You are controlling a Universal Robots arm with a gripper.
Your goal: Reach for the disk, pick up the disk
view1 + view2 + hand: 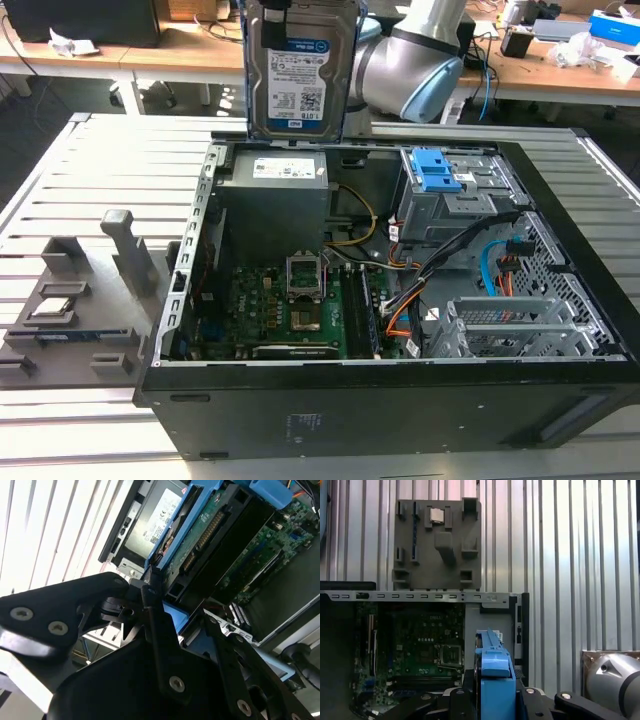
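The disk (300,70), a silver hard drive with a white-and-blue label and blue side rails, hangs upright in the air above the far edge of the open computer case (380,400). Nothing below touches it. In the second wrist view my gripper (180,616) is shut on the disk (200,527), with a black finger (152,610) pressed against each flat face. In the first wrist view the disk (495,672) stands edge-on between my gripper's (495,697) black fingers, over the case's corner.
Inside the case lie the power supply (275,185), the motherboard (290,305) and blue drive brackets (438,170). A grey fixture block (80,310) holding a small silver chip (55,308) rests on the slatted table at the exterior view's left. My arm (410,55) stands behind the case.
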